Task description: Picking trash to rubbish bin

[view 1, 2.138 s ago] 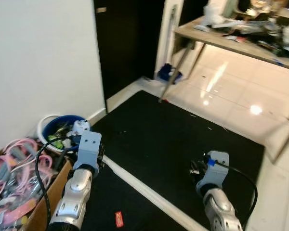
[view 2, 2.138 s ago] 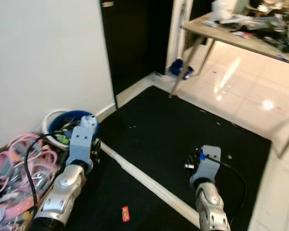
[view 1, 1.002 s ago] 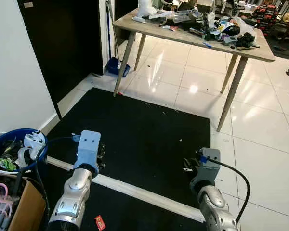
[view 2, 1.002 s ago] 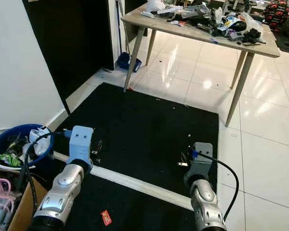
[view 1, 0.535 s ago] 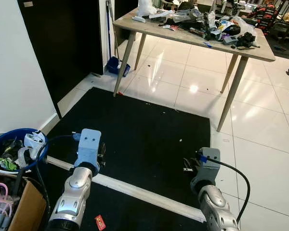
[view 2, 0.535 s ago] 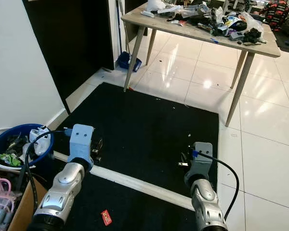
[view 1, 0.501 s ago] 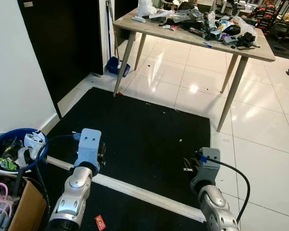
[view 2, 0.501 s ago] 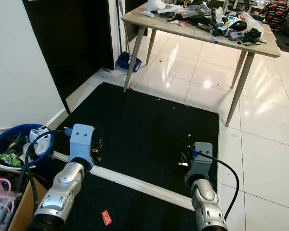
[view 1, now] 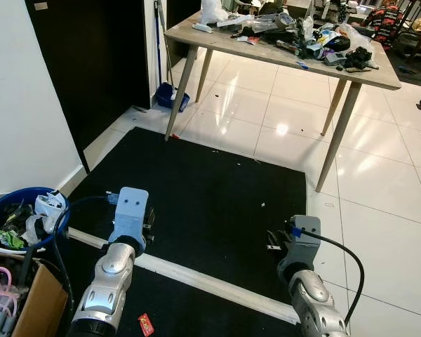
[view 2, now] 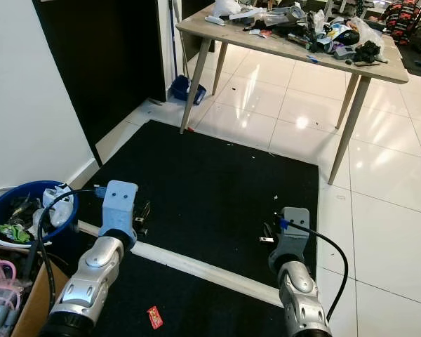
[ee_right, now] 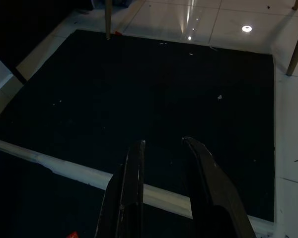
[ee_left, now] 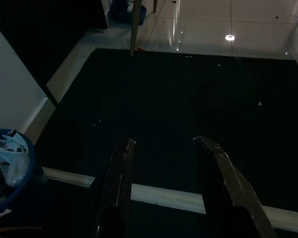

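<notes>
Red wrapper (view 1: 146,324) lies on black mat (view 1: 217,182), at 6 o'clock from empty, parted left gripper (ee_left: 166,148), the nearer arm; right gripper (ee_right: 164,148) parted, empty.

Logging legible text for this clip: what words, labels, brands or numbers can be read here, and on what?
None can be read.
Red wrapper on the black mat: any print too small.
Clutter on the table: too small and blurred.
Trash in the blue bin: no print legible.
</notes>
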`<state>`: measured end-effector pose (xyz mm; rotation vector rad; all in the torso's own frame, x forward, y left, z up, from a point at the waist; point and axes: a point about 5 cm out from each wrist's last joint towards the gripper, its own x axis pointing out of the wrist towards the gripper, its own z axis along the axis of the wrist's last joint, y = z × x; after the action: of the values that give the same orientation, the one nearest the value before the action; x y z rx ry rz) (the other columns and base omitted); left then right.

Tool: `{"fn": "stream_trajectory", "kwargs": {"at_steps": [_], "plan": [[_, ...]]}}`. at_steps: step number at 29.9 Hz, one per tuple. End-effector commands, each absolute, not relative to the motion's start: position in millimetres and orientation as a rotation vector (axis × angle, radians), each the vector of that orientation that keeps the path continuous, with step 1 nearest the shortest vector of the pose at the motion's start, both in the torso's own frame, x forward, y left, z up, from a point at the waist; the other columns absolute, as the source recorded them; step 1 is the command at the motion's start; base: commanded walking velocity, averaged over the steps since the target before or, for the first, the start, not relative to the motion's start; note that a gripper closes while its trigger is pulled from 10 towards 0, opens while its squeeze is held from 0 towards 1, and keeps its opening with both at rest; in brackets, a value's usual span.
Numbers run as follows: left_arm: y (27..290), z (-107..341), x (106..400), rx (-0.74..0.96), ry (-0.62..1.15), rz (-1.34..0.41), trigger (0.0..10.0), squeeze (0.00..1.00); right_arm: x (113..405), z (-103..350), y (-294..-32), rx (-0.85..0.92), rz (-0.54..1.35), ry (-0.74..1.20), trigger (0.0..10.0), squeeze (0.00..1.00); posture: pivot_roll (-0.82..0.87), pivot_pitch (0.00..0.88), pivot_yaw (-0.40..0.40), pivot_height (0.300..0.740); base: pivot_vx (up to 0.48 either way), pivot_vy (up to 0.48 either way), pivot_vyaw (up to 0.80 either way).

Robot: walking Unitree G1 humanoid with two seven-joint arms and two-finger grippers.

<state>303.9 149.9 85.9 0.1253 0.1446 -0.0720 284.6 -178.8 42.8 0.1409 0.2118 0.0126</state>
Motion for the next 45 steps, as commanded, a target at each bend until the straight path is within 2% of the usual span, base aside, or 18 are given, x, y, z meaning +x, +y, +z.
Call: {"fn": "stream_trajectory", "kwargs": {"at_steps": [1, 32, 45], "plan": [[144.6, 84.9, 302.6, 0.131, 0.141, -0.089, 10.0, 0.00, 281.0, 38.2, -180.4, 0.134, 0.013, 0.235, 10.0, 0.00, -0.02, 0.088, -0.062, 0.740, 0.277, 0.000, 0.00], [142.5, 84.1, 301.7, 0.131, 0.123, -0.087, 10.0, 0.00, 283.3, 37.4, -176.1, 0.114, 0.051, 0.242, 10.0, 0.00, -0.02, 0.044, -0.083, 0.740, 0.279, 0.000, 0.00], [142.1, 84.9, 302.3, 0.129, 0.115, -0.085, 10.0, 0.00, 285.5, 38.3, -174.5, 0.118, 0.061, 0.238, 10.0, 0.00, -0.02, 0.035, -0.087, 0.740, 0.278, 0.000, -0.78]]}}
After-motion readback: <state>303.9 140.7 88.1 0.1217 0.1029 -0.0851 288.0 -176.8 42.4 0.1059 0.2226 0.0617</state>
